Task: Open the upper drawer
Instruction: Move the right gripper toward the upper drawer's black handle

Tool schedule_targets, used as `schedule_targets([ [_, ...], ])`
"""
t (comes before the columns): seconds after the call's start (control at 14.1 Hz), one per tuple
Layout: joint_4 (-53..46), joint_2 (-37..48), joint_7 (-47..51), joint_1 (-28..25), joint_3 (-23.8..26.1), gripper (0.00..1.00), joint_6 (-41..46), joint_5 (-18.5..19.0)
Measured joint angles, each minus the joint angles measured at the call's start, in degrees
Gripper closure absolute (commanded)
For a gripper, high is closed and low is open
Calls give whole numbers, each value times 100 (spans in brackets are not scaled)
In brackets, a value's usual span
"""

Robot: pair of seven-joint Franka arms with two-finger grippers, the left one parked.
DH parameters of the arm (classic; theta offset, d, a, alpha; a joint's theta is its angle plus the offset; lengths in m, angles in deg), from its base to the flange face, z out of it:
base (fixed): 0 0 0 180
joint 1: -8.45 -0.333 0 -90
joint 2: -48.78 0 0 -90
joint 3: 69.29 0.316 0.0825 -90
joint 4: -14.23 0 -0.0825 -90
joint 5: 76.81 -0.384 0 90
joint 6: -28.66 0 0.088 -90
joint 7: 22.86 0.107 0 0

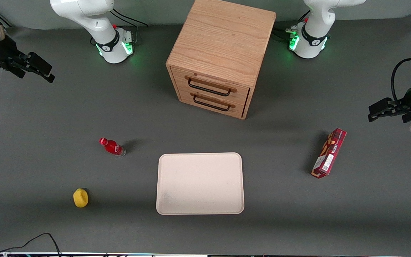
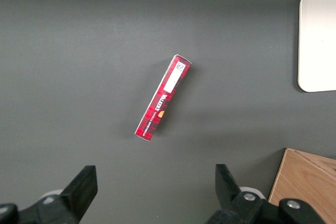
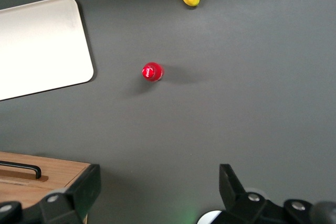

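Observation:
The wooden cabinet (image 1: 223, 39) stands on the table between the two arm bases. Its upper drawer (image 1: 211, 85) is shut, with its thin black bar handle (image 1: 209, 88) across the front. The lower drawer (image 1: 211, 102) below it is shut too. My right gripper (image 1: 45, 71) hangs above the table toward the working arm's end, well apart from the cabinet. In the right wrist view the gripper (image 3: 157, 192) is open and empty, with a cabinet corner (image 3: 58, 171) and a black handle (image 3: 21, 169) beside one finger; I cannot tell which drawer that handle belongs to.
A cream tray (image 1: 200, 184) lies in front of the cabinet, nearer the front camera. A red bottle (image 1: 112, 146) and a yellow object (image 1: 80, 198) lie toward the working arm's end. A red box (image 1: 329, 153) lies toward the parked arm's end.

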Motion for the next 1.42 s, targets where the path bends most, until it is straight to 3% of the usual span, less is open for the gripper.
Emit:
schedule_targets([
  [0.28,0,0,0,4,-59,0,25,-40],
  [0.57,-20,-4,-87,-18,60,0,25,-312],
  [0.99,-694,-729,-296,-70,1469,0,-154,-1098],
  [1.42,-1524,-2533,-1401,-81,2718,0,-947,-1194],
])
